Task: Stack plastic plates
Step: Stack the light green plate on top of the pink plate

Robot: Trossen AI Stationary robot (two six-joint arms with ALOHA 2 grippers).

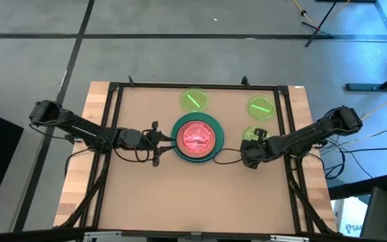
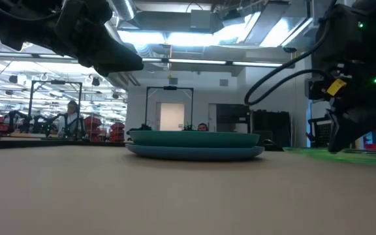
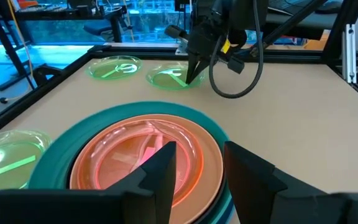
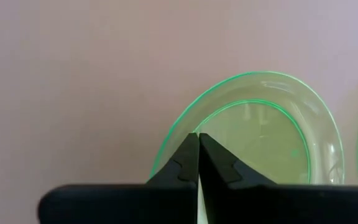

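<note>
Beside the worktop's stack [image 1: 197,138], a green plate [image 4: 263,127] is pinched by the closed right end effector [image 4: 198,138], awaiting lifting onto it.

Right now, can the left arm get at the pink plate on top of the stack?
Probably yes. The left gripper hangs at the stack's edge with its fingers apart, and nothing lies over the pink plate. The right gripper is busy at a green plate.

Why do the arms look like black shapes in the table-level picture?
Low view: bright ceiling lights behind leave the arms and the plate stack backlit. Left wrist view: glare streaks the pink-red plate. Right wrist view: the right gripper sits close, on a green plate.
</note>
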